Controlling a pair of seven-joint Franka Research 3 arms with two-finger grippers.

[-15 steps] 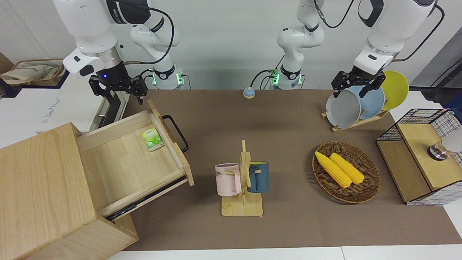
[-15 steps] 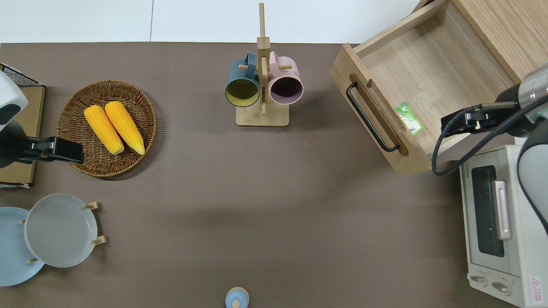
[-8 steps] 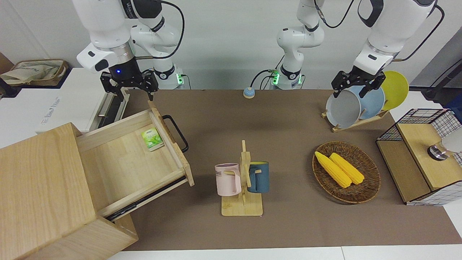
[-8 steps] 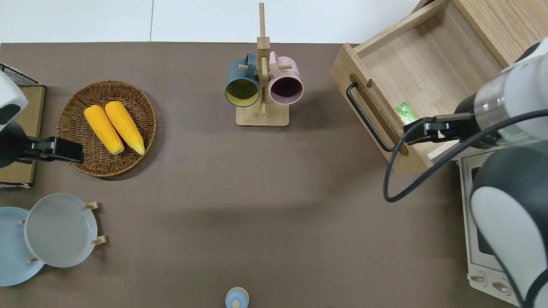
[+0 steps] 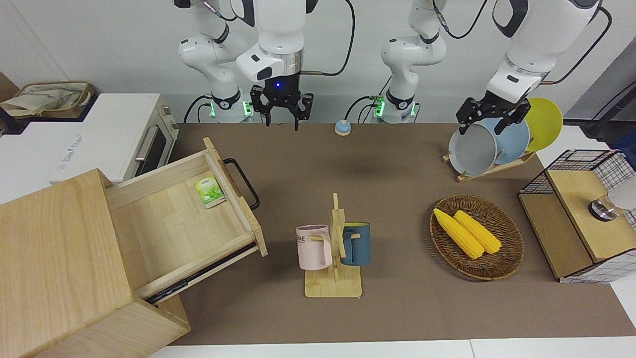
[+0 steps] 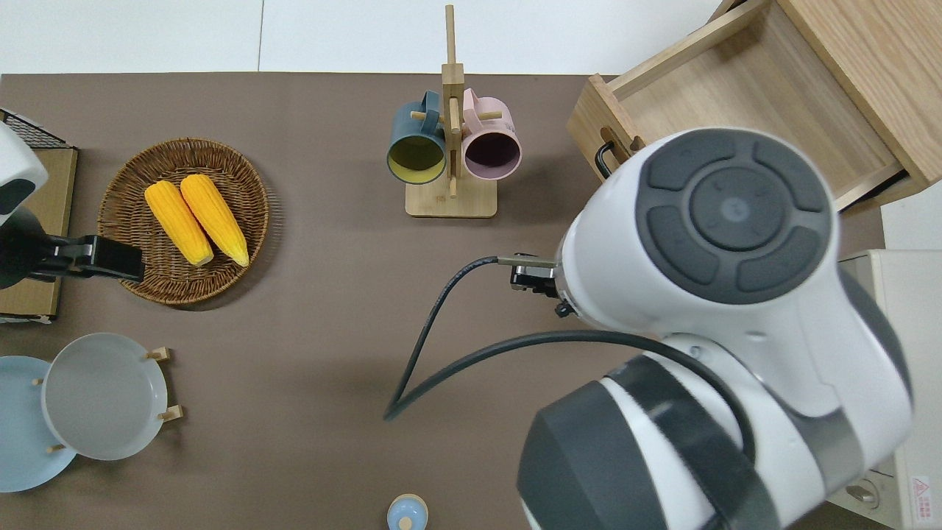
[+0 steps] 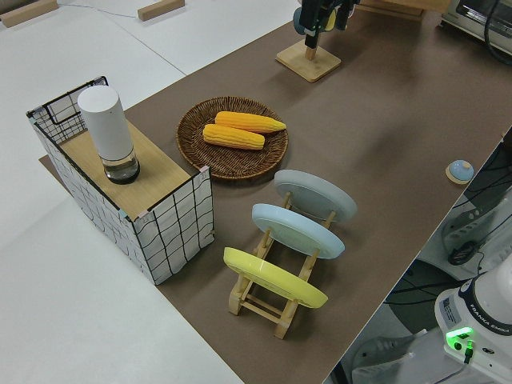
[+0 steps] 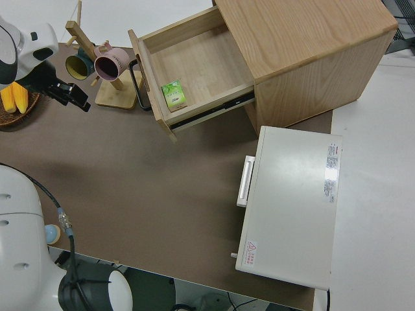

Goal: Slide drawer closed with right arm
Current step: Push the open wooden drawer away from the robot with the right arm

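The light-wood drawer [image 5: 174, 219] stands pulled out of the pale wooden cabinet [image 5: 54, 258], its black bar handle [image 5: 243, 181] facing the table's middle. A green packet [image 5: 209, 191] lies inside it. The drawer also shows in the overhead view [image 6: 736, 81] and the right side view [image 8: 194, 65]. My right gripper [image 5: 282, 117] is open and empty, raised with its blue wrist light on. It is clear of the drawer and over the brown mat off the drawer's front. In the overhead view the arm's own body hides it. My left arm is parked.
A white oven [image 5: 124, 134] stands beside the cabinet, nearer to the robots. A mug rack [image 5: 334, 248] stands mid-table, and a small blue knob [image 5: 342, 128] lies near the robots. A basket with corn [image 5: 477, 236], a plate rack [image 5: 489, 141] and a wire-mesh box [image 5: 581, 214] are toward the left arm's end.
My right gripper has swung from above the drawer's corner by the oven toward the table's middle and risen. The drawer has not moved. The left arm has not moved.
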